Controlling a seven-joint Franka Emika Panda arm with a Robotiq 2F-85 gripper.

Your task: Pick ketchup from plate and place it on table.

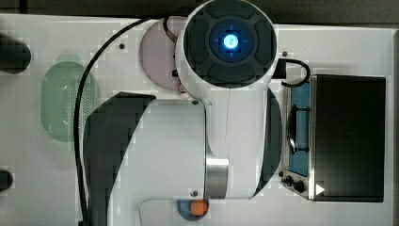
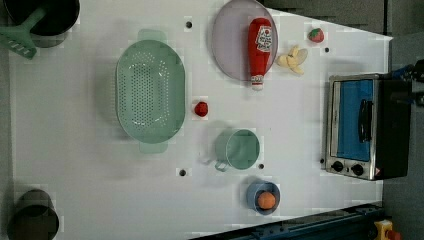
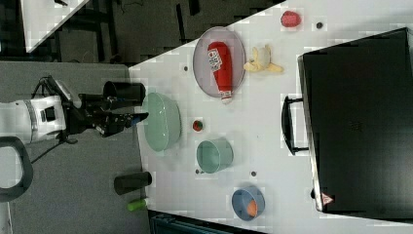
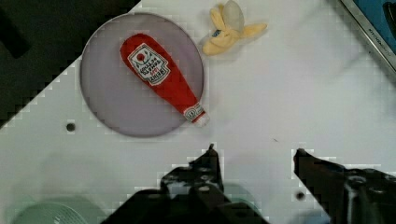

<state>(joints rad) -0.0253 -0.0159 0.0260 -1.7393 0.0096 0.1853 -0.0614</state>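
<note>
Ketchup (image 4: 164, 81): lies flat on plate (image 4: 107, 102), cap end over rim toward desk (image 4: 280, 93).
End effector (image 4: 254, 151): fingers apart, empty, high above, ketchup ahead, long axis diagonal to finger gap.

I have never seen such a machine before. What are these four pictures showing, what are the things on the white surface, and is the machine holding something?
The machine is one robot arm with a two-fingered gripper at its end. Three cameras watch from off the arm; the top view looks down onto the arm itself. The wrist view comes from a camera on the arm's wrist, so the two dark fingers show at its edge. They stand apart and hold nothing.

On the white table lies a pale round plate with a red ketchup bottle lying flat on it, its white cap reaching over the rim. Beside the plate lie a banana toy and a strawberry. There is also a green colander, a green cup, a blue bowl with an orange ball, and a small oven.
</note>
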